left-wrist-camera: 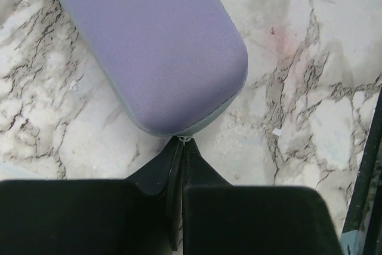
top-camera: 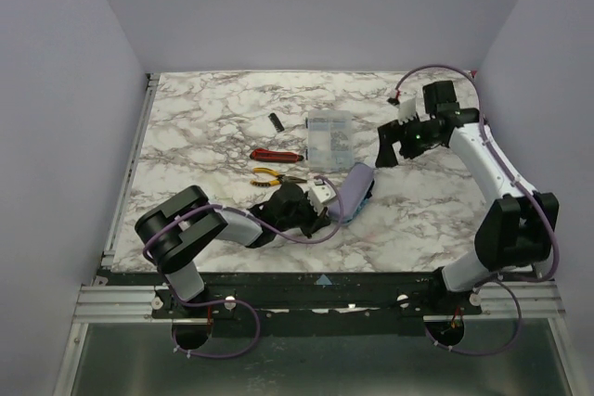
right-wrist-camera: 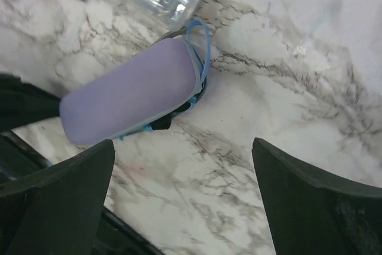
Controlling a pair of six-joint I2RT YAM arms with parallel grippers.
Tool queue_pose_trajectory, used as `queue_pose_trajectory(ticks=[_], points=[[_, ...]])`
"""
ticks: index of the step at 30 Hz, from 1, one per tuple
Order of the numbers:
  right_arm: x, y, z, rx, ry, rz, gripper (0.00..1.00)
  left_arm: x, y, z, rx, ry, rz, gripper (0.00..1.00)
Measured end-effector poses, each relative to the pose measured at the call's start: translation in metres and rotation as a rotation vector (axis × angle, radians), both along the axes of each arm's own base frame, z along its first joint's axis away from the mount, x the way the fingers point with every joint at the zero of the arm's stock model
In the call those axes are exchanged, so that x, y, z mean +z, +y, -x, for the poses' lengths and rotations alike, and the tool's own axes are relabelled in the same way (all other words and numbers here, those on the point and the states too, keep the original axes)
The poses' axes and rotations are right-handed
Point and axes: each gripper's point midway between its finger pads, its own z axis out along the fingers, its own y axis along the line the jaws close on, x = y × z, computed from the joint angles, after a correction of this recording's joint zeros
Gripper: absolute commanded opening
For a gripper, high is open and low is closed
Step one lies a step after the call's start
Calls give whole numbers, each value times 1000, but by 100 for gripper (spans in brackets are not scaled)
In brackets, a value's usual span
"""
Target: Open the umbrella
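Lilac with blue edging: that's how the umbrella (top-camera: pixel 355 188) reads on my feeds. It's folded and lies flat on the marble table (top-camera: pixel 204 108), roughly mid-table and a bit toward the near edge. A blue strap loop (right-wrist-camera: pixel 202 40) sticks out of its far end, near the clear plastic box (top-camera: pixel 329 134). On the right wrist view some blue fabric shows under the bundle.

Left gripper (left-wrist-camera: pixel 182 146): jaws fully together, tips right at the rounded near end of the umbrella. I see a tiny pale bit at the tips and can't tell if it's pinched or just touching.

Right gripper (right-wrist-camera: pixel 184 147): jaws spread wide with nothing between them. It hangs over bare marble to the right of the umbrella, well apart from it.

A red tool (top-camera: pixel 277 155) and yellow-handled pliers (top-camera: pixel 277 176) lie left of the umbrella, the red one farther back. A small black part (top-camera: pixel 276 121) sits beyond those; I can't identify it.
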Motion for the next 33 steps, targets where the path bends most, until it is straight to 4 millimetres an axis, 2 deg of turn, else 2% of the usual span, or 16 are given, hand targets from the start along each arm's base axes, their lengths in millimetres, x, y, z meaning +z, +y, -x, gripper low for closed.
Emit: queue_pose_trajectory(ticks=[2,4,6,9,12,17,21,23,26,30,33], points=[[-7,-8,-8,-156,133,-67,94,3,-6,1,3,10,3,0],[-24,-12,-4,-266,278,-125,93,7,-12,3,1,11,8,0],[-43,-6,12,-326,420,-177,91,10,-19,7,-12,4,12,0],[-59,9,42,-369,583,-245,88,11,-28,12,-30,1,4,0],[-65,21,59,-383,674,-286,87,7,-32,15,-39,8,-8,0],[-73,37,65,-382,713,-318,81,2,-32,16,-39,14,-22,0],[-89,44,65,-390,742,-316,60,1,-33,17,-41,15,-26,0],[-97,46,65,-394,757,-312,54,0,-33,17,-43,13,-27,0],[-99,48,64,-396,768,-323,40,0,-35,16,-44,15,-31,0],[-98,50,62,-382,765,-336,1,-1,-36,15,-47,13,-34,0],[-98,52,62,-364,768,-345,0,-2,-36,15,-46,12,-39,0]])
